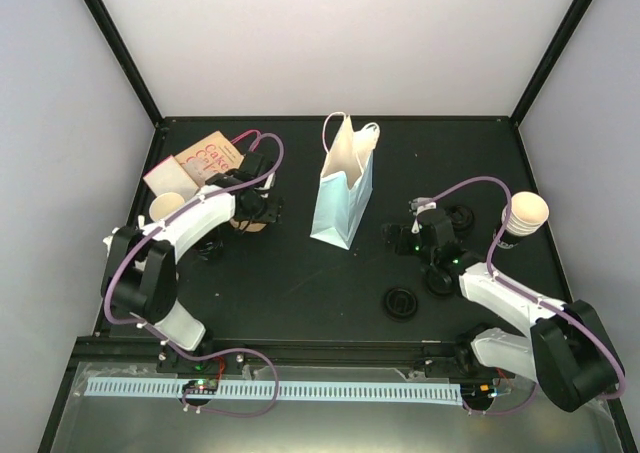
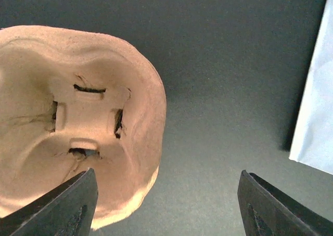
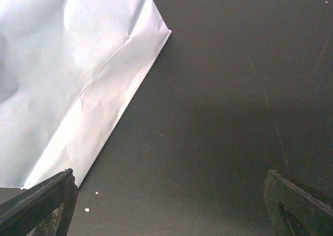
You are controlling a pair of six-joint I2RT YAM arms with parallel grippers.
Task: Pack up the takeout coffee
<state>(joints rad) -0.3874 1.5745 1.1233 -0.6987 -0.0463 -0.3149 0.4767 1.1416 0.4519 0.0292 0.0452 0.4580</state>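
Observation:
A brown pulp cup carrier (image 2: 78,121) lies on the black table, filling the left of the left wrist view. My left gripper (image 2: 166,205) hangs open just above it; its left finger (image 2: 67,210) is over the carrier's near corner and its right finger (image 2: 276,210) over bare table. From above, that gripper (image 1: 255,213) sits left of the upright white paper bag (image 1: 345,188). My right gripper (image 3: 169,205) is open and empty, low over the table right of the bag (image 3: 73,74). One paper cup (image 1: 167,208) stands at the left and a stack of cups at the right.
A printed cardboard box (image 1: 200,158) lies at the back left. Black lids (image 1: 401,301) (image 1: 458,216) are scattered on the right half, one (image 1: 440,278) by the right arm. Black frame posts border the table.

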